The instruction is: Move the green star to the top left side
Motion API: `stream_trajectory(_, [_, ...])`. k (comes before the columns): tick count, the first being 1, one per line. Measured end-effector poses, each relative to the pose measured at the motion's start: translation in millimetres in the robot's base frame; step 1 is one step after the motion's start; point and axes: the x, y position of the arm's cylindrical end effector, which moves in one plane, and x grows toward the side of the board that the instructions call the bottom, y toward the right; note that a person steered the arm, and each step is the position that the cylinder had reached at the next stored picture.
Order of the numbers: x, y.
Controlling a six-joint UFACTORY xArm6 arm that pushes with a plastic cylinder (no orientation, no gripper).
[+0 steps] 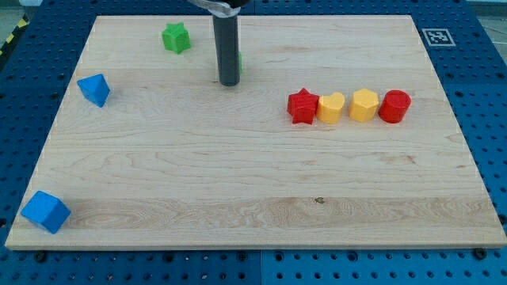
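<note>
The green star (176, 37) lies near the view's top left of the wooden board (253, 206). My tip (229, 81) is on the board to the right of the star and a little lower, apart from it. A sliver of a second green block (239, 61) shows just behind the rod on its right side; its shape is hidden.
A blue block (94, 89) sits near the left edge and a blue cube (45, 211) at the bottom left corner. A row at centre right holds a red star (303, 106), a yellow heart (331, 107), a yellow hexagon (364, 104) and a red block (394, 106).
</note>
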Motion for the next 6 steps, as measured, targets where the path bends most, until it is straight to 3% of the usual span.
stream_trajectory(2, [16.3,58.5])
stream_trajectory(5, [-20.0,-5.0])
stream_trajectory(6, [-23.8,-1.5])
